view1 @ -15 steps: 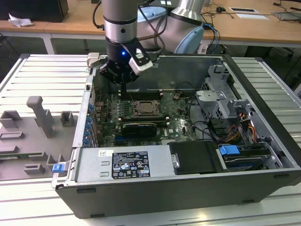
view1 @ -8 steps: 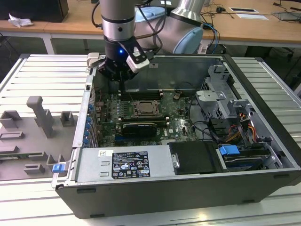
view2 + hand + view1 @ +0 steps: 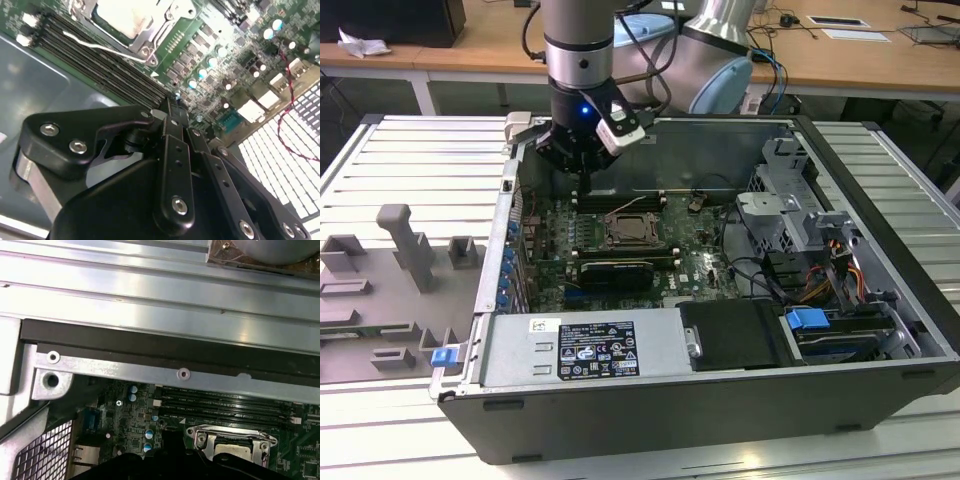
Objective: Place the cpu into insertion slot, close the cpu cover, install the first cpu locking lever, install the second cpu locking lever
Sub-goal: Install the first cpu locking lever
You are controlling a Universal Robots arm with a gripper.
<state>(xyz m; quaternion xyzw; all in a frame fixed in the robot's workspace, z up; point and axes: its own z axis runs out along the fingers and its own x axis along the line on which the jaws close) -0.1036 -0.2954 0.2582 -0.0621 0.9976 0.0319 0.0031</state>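
Closest to the wrist cameras is the black gripper [image 3: 173, 106], its jaws pressed together with nothing between them. It hangs over the far part of the green motherboard [image 3: 700, 262] (inside the open computer case [image 3: 620, 425]). The cpu [image 3: 122, 17] sits in the insertion slot [image 3: 628, 231], toward the exterior view's right of the gripper, with the silver cpu cover [image 3: 150, 39] lying around it.

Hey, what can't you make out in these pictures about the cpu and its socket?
- Second wrist view: the cpu and cpu cover run off the picture's edge, so seating is unclear.
- First wrist view: the gripper hides part of the insertion slot.
- Exterior view: the insertion slot is too small to tell whether anything on it is latched.
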